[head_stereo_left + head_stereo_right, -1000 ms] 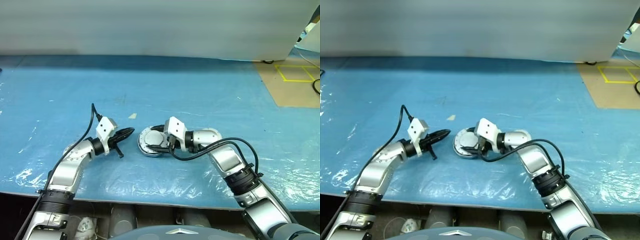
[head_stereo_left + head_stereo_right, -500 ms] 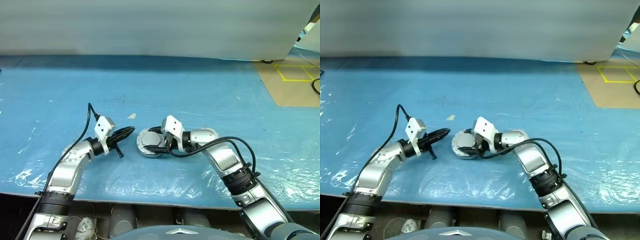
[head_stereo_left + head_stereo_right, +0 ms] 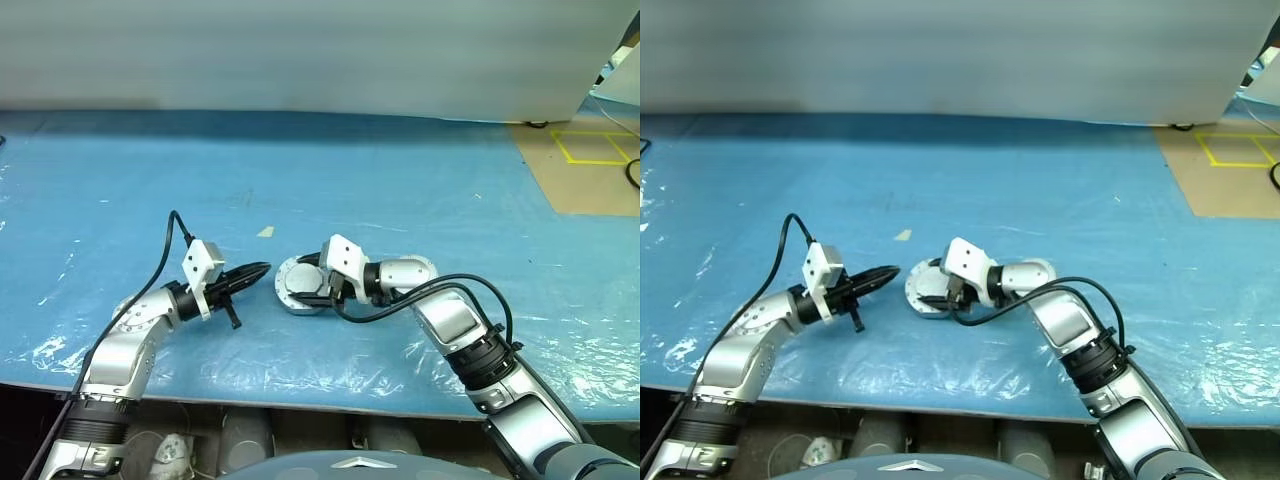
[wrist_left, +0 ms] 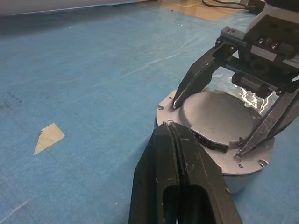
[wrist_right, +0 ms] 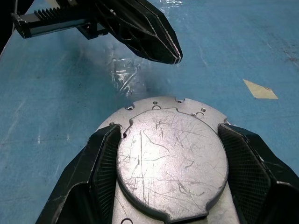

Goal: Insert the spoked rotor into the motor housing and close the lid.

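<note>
The motor housing (image 3: 289,297) sits on the blue table between both arms. On top of it lies the lid (image 5: 170,163), plain scratched silver face up, slightly tilted, with a dark gap at one edge. My right gripper (image 5: 170,130) reaches in from the right, its two black fingers (image 4: 196,79) pressed against opposite sides of the lid. My left gripper (image 3: 262,268) is shut and empty, lying nearly level, its tip a short way left of the housing's flange (image 4: 233,179) without touching it. The spoked rotor is hidden.
A small beige scrap of tape (image 3: 265,232) lies on the crinkled blue sheet (image 3: 420,180) just behind the left gripper. The table's front edge (image 3: 300,385) runs close under both arms. Brown floor with yellow tape (image 3: 590,150) lies at the far right.
My left hand has drawn back a little toward the near left and turned slightly, still shut. The right gripper, lid and housing have stayed put.
</note>
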